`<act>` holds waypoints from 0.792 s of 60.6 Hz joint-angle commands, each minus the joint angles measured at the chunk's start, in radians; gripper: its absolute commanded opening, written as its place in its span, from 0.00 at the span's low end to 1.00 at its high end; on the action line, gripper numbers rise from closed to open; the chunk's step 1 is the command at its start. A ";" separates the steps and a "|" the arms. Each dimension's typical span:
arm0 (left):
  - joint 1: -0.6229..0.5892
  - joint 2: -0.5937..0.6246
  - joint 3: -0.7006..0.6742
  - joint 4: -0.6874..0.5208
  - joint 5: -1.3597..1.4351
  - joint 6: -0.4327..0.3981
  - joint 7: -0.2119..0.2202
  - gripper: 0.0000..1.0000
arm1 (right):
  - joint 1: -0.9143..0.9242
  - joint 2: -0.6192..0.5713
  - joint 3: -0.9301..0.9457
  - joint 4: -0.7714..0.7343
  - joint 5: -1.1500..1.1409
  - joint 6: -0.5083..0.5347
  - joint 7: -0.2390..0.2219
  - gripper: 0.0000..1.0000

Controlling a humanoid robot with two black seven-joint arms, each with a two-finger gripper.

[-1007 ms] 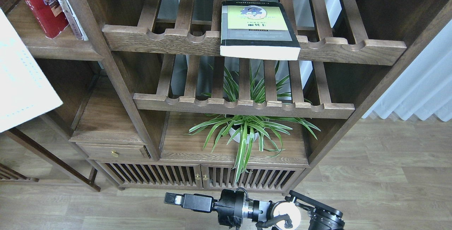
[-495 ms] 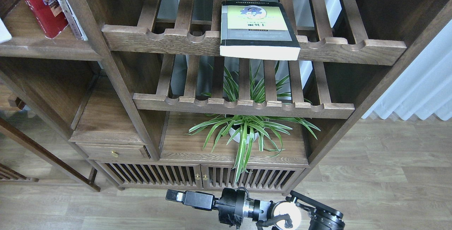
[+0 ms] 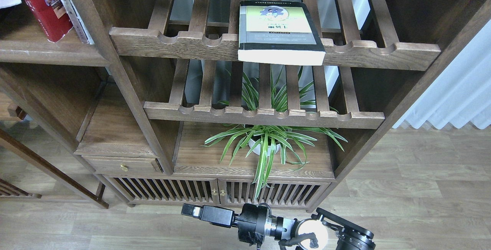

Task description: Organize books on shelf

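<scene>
The thick black-bordered yellow-green paperback (image 3: 279,31) lies flat on the upper slatted wooden rack (image 3: 268,48); the right gripper (image 3: 188,210), low and near, is unreadable.

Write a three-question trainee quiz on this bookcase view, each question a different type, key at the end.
1. True or false: the yellow-green book lies flat on the upper slatted rack, its page edge overhanging the front rail.
2. Which stands on the solid shelf at top left? A) red book B) potted plant C) drawer
3. Fill in: the plant sits below the ____ slatted rack.

Key: 1 true; 2 A; 3 lower.
</scene>
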 commanded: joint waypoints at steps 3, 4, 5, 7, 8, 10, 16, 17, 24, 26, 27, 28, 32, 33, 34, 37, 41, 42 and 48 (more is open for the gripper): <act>-0.084 -0.029 0.066 0.080 0.003 0.000 -0.002 0.02 | -0.026 0.000 0.091 0.015 0.005 0.000 0.010 1.00; -0.088 -0.030 0.067 0.086 0.003 0.000 -0.002 0.02 | -0.029 0.000 0.100 0.016 0.005 0.000 0.012 1.00; -0.097 -0.033 0.073 0.099 0.003 0.000 -0.002 0.02 | -0.033 0.000 0.115 0.021 0.005 0.000 0.016 1.00; -0.111 -0.039 0.086 0.117 0.004 0.000 -0.002 0.02 | -0.041 0.000 0.138 0.030 0.006 0.000 0.026 1.00; -0.114 -0.041 0.087 0.122 0.003 0.000 -0.002 0.02 | -0.044 0.000 0.146 0.032 0.006 0.000 0.029 1.00; -0.125 -0.043 0.098 0.134 0.004 0.000 -0.002 0.02 | -0.050 0.000 0.160 0.039 0.006 0.000 0.036 1.00; -0.143 -0.061 0.132 0.162 0.003 0.000 -0.005 0.03 | -0.067 0.000 0.177 0.066 0.006 0.000 0.061 1.00; -0.145 -0.064 0.133 0.162 0.003 0.000 -0.005 0.03 | -0.069 0.000 0.177 0.067 0.006 0.000 0.062 1.00; -0.154 -0.096 0.156 0.163 0.001 0.000 -0.008 0.03 | -0.087 0.000 0.178 0.082 0.005 0.000 0.067 1.00; -0.157 -0.104 0.162 0.163 -0.005 0.000 -0.008 0.04 | -0.089 0.000 0.178 0.082 0.006 0.000 0.067 1.00; -0.157 -0.107 0.167 0.163 -0.006 0.000 -0.008 0.04 | -0.089 0.000 0.178 0.082 0.005 0.000 0.067 1.00; -0.159 -0.113 0.168 0.163 -0.008 0.000 -0.008 0.04 | -0.089 0.000 0.178 0.082 0.005 0.000 0.067 1.00; -0.163 -0.122 0.178 0.163 -0.009 0.000 -0.008 0.07 | -0.090 0.000 0.190 0.087 0.006 0.000 0.069 1.00; -0.162 -0.125 0.179 0.163 -0.012 0.000 -0.009 0.09 | -0.090 0.000 0.197 0.089 0.006 0.000 0.069 1.00; -0.162 -0.125 0.181 0.163 -0.014 0.000 -0.009 0.10 | -0.090 0.000 0.200 0.090 0.006 0.000 0.070 1.00; -0.150 -0.132 0.185 0.163 -0.032 0.000 -0.008 0.18 | -0.089 0.000 0.236 0.105 0.012 0.000 0.088 1.00; -0.139 -0.129 0.182 0.163 -0.060 0.000 -0.008 0.21 | -0.084 0.000 0.282 0.135 0.026 0.000 0.147 1.00; -0.125 -0.121 0.181 0.163 -0.106 0.000 -0.008 0.26 | -0.075 0.000 0.299 0.159 0.038 0.000 0.218 1.00; -0.098 -0.119 0.179 0.163 -0.157 0.000 -0.006 0.31 | -0.066 0.000 0.306 0.176 0.040 0.000 0.292 1.00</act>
